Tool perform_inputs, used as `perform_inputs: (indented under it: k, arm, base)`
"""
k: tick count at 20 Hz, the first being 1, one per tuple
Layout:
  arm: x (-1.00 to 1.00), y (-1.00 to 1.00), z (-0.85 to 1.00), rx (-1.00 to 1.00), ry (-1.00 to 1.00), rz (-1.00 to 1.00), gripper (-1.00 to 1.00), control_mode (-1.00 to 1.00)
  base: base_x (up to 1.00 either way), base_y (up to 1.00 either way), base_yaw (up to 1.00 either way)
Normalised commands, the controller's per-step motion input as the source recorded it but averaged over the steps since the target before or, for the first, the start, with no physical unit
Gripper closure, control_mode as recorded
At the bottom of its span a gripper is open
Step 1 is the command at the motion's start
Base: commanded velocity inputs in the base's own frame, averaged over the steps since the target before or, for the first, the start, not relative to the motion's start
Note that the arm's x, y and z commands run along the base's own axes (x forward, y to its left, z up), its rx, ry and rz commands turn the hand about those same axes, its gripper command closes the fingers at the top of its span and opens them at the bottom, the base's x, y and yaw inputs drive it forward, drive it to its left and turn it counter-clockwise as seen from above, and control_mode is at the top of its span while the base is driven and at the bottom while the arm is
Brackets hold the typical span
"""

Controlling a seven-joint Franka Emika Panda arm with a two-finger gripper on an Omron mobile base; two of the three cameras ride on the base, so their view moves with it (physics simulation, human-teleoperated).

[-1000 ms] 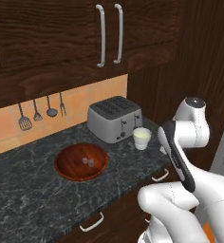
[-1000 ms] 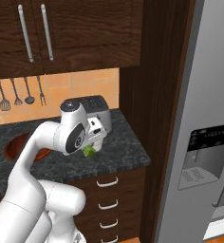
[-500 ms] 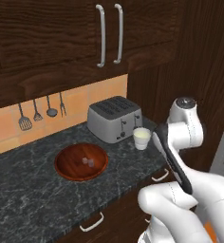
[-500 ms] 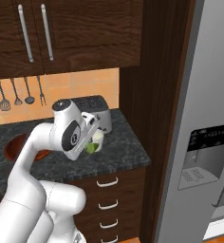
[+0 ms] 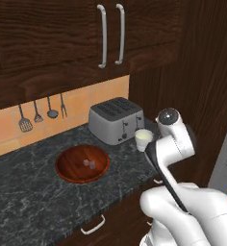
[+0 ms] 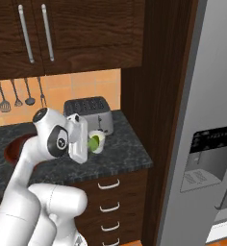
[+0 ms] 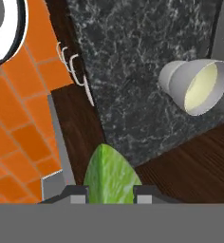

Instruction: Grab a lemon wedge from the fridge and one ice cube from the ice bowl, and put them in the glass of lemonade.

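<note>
My gripper (image 7: 111,192) is shut on the lemon wedge (image 7: 111,174), a small yellow-green piece that sticks out between the finger tips. In the right base view the gripper (image 6: 88,143) holds the lemon wedge (image 6: 93,142) just in front of the glass of lemonade (image 6: 99,141), near its rim. The glass of lemonade (image 7: 198,86) lies ahead and to the right in the hand view. It stands by the toaster as a whitish cup (image 5: 143,139). The ice bowl (image 5: 82,164) holds two ice cubes (image 5: 89,164). The fridge (image 6: 204,144) stands at the right, a door open.
A steel toaster (image 5: 116,120) stands behind the cup, against the tiled wall. Utensils (image 5: 43,113) hang on the wall at the left. Dark cabinets (image 5: 106,33) hang overhead. A wood panel (image 6: 158,96) separates counter from fridge. Drawers with handles (image 6: 109,184) sit below the counter edge.
The arm has swung left toward the cup with the wedge still held. The wedge now sits closer to the cup's rim.
</note>
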Motion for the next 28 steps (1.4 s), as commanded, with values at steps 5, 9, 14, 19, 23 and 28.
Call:
perform_inputs:
  k: [5, 9, 14, 19, 23, 28]
  arm:
    - [0.0, 0.0, 0.0, -0.53, 0.31, 0.29, 1.0, -1.0]
    - [0.09, 0.0, 0.0, -0.43, 0.35, 0.31, 1.0, -1.0]
    - [0.44, 0.16, 0.0, -0.14, 0.11, 0.13, 1.0, -1.0]
    - [0.54, 0.22, 0.0, -0.02, 0.03, -0.08, 1.0, -1.0]
    - [0.79, 0.27, 0.04, 0.0, 0.06, -0.09, 1.0, -1.0]
    - [0.84, 0.17, 0.04, 0.0, 0.13, -0.01, 1.0, -1.0]
  base:
    - [0.0, 0.0, 0.0]
    - [0.0, 0.0, 0.0]
    - [0.0, 0.0, 0.0]
    - [0.0, 0.0, 0.0]
    - [0.0, 0.0, 0.0]
    - [0.0, 0.0, 0.0]
